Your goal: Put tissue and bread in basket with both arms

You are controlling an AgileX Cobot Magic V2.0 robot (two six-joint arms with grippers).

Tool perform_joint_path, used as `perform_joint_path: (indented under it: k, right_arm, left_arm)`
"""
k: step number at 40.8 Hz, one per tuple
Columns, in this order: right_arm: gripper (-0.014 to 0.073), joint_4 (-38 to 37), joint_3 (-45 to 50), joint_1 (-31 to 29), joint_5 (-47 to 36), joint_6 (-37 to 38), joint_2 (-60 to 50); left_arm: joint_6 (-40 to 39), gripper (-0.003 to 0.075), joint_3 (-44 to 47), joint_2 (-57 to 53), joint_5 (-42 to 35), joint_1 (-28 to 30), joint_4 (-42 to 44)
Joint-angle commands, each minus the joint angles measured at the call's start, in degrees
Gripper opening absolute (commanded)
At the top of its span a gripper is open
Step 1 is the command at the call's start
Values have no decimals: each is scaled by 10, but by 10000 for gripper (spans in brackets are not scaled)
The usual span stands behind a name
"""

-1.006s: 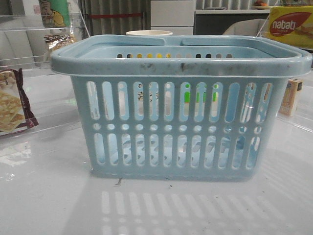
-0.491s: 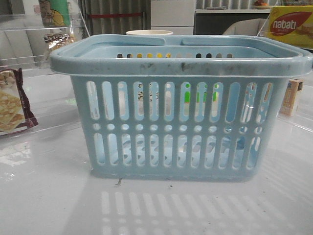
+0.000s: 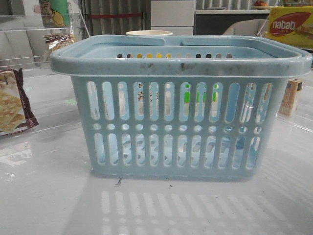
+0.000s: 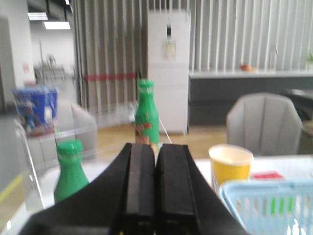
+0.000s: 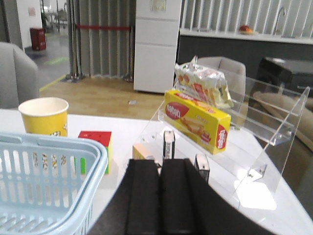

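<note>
The pale blue basket (image 3: 181, 105) stands in the middle of the table; it also shows in the left wrist view (image 4: 269, 205) and the right wrist view (image 5: 44, 171). A tan lump in clear wrapping, which looks like the bread (image 3: 58, 41), sits on the clear shelf at the far left. I cannot pick out the tissue in any view. My left gripper (image 4: 155, 147) is shut and empty, raised left of the basket. My right gripper (image 5: 160, 162) is shut and empty, raised right of the basket. Neither arm shows in the front view.
A maroon-edged cracker packet (image 3: 12, 105) lies at the left. A yellow cup (image 5: 44, 115) and a colour cube (image 5: 95, 149) stand behind the basket. Two green bottles (image 4: 146, 115) stand far left. A clear shelf holds a nabati box (image 5: 195, 122) and two small dark upright packs (image 5: 168, 144).
</note>
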Motion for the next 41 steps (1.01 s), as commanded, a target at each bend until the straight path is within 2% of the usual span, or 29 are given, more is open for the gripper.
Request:
perform_joint_path:
  k: [1, 10, 18, 25, 27, 29, 34, 37, 41]
  right_arm:
    - [55, 2, -27, 0, 2, -2, 44]
    - [55, 2, -25, 0, 80, -2, 118]
    - [55, 2, -17, 0, 98, -2, 172]
    - [84, 2, -4, 0, 101, -2, 215]
    - [149, 2, -2, 0, 101, -2, 227]
    - [248, 2, -2, 0, 101, -2, 239]
    - [478, 0, -2, 0, 95, -2, 270]
    - [510, -14, -2, 0, 83, -2, 289]
    - [496, -36, -9, -7, 65, 12, 313]
  left_arm:
    - [-5, 90, -31, 53, 12, -4, -16]
    - [-5, 90, -10, 123, 66, -4, -16]
    - [-5, 90, 19, 170, 69, -4, -12]
    - [-5, 100, 25, 202, 75, -4, 30]
    - [-4, 142, 25, 207, 73, -4, 38]
    - [-4, 219, 25, 211, 73, -4, 40]
    - [-4, 463, 25, 221, 73, -4, 42]
    - [-4, 522, 25, 226, 73, -4, 42]
    - [-4, 509, 25, 227, 73, -4, 42]
